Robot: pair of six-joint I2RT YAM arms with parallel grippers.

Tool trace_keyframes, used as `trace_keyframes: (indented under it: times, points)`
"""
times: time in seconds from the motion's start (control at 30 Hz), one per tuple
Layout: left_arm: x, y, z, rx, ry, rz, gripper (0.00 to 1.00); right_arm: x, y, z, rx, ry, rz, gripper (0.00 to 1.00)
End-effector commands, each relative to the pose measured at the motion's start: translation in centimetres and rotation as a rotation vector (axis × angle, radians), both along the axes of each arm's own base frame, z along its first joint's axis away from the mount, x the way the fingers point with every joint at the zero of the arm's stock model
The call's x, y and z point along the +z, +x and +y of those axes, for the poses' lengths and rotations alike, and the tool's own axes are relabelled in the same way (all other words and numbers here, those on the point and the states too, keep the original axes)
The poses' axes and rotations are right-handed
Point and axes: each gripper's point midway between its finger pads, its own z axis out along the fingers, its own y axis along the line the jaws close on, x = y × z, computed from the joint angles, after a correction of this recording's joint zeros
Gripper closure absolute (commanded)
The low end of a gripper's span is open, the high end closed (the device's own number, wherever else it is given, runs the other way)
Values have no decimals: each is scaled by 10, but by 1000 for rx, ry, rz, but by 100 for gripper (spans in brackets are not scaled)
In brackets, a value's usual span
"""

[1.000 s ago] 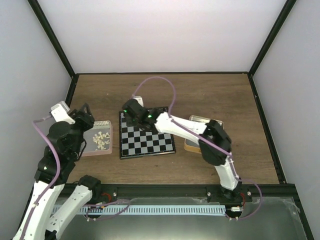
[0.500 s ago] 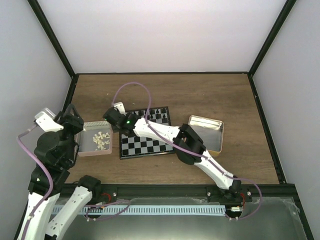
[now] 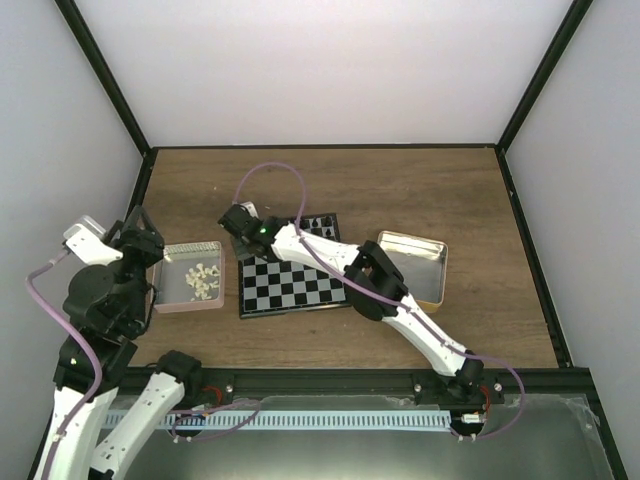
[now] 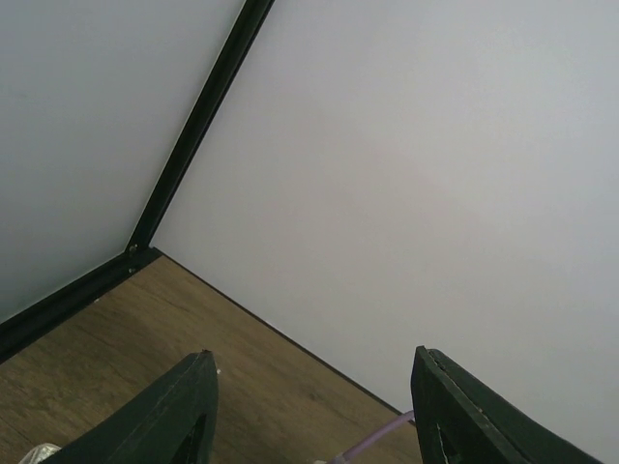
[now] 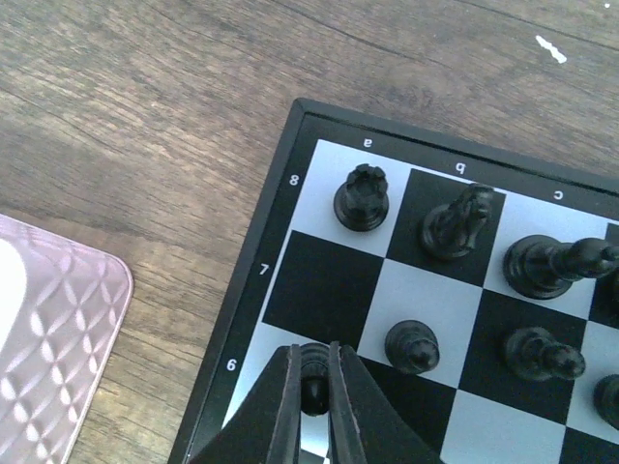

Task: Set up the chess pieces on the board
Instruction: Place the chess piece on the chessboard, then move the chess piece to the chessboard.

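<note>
The right gripper (image 5: 312, 360) is clamped on a black pawn (image 5: 313, 387) just above the edge column of the board (image 5: 259, 242). I judge this is the placing step: next, lower it onto the empty square (image 5: 319, 290), then open

Both arms are built of slim white links joined by chunky black joints, the left arm (image 3: 78, 395) and the right arm (image 3: 430, 340) alike. A lilac cable (image 3: 268, 172) trails along each. A small green light (image 3: 262, 229) glows by the right wrist. The left gripper (image 4: 314, 362) has flat, dark, tapered fingers (image 4: 184, 411).
</note>
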Motion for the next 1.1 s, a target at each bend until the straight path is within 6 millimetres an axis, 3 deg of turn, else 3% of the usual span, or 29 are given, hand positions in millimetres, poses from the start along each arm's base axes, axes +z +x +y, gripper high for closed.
trace_keyframes:
  times: [0.0,0.13,0.2,0.23,0.33,0.53,0.63,0.87,0.97,1.07]
  points:
    - [1,7,-6,-23,-14,3,43,4,-2,7,44,3,8,89]
    - [-10,18,-16,-60,-4,48,41,18,-4,9,47,33,5,73]
    - [-19,24,-21,-79,0,81,39,27,-4,9,43,60,4,71]
    - [-25,29,-25,-88,4,102,38,46,-5,7,37,96,-7,71]
    - [-44,40,-33,-114,7,170,37,67,-5,-1,18,162,-5,70]
    - [-88,59,-55,-187,-14,304,36,92,-11,-43,-66,247,-4,70]
    - [-122,73,-79,-285,-19,415,36,110,-21,-70,-101,325,-18,69]
    - [-224,96,-127,-470,-33,737,51,101,-47,-128,-169,342,18,70]
    - [-253,102,-130,-465,-23,826,65,95,-56,-143,-189,339,36,71]
    - [-273,111,-137,-478,-18,886,69,88,-62,-155,-202,328,46,72]
